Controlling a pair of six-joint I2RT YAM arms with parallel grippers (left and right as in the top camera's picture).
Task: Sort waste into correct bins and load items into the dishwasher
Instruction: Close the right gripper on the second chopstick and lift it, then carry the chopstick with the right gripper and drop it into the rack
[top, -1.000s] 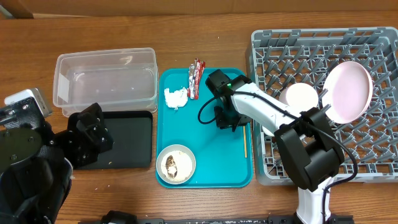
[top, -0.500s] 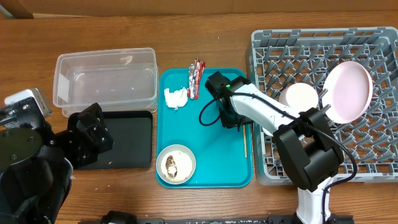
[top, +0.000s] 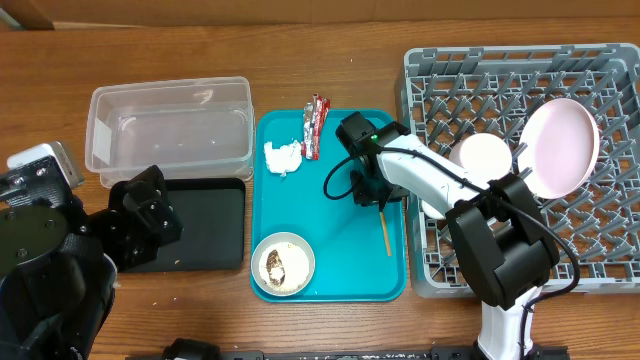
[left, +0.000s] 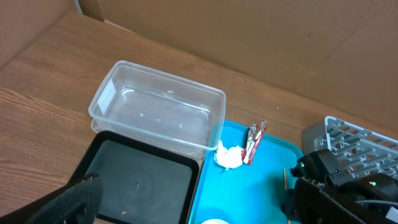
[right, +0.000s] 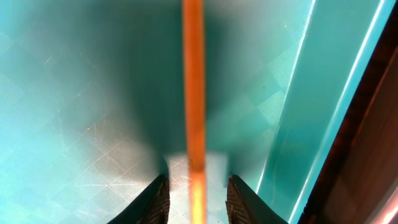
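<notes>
A thin wooden chopstick (top: 385, 231) lies on the teal tray (top: 335, 215) near its right edge. My right gripper (top: 373, 192) (right: 198, 186) is down over the chopstick's far end. Its fingers straddle the chopstick (right: 193, 81), open, with a gap on each side. A white tissue (top: 282, 157) and a red-and-silver wrapper (top: 314, 125) lie at the tray's far end. A grey-rimmed bowl (top: 282, 264) with brownish food scraps sits at its near end. My left gripper (top: 148, 208) hovers open and empty at the black tray's (top: 205, 225) left edge. The clear tub (top: 168, 128) is behind it.
The grey dish rack (top: 610, 250) stands to the right of the teal tray, with a pale-pink plate (top: 560, 145) upright in it and a pale bowl (top: 484, 155) beside the plate. The rack's left wall runs close to the chopstick. A cardboard wall (left: 261, 37) stands behind the table.
The chopstick has shifted a little to the left and now lies slightly tilted. My right gripper has edged right over its end and narrowed its jaws. The left arm has not moved.
</notes>
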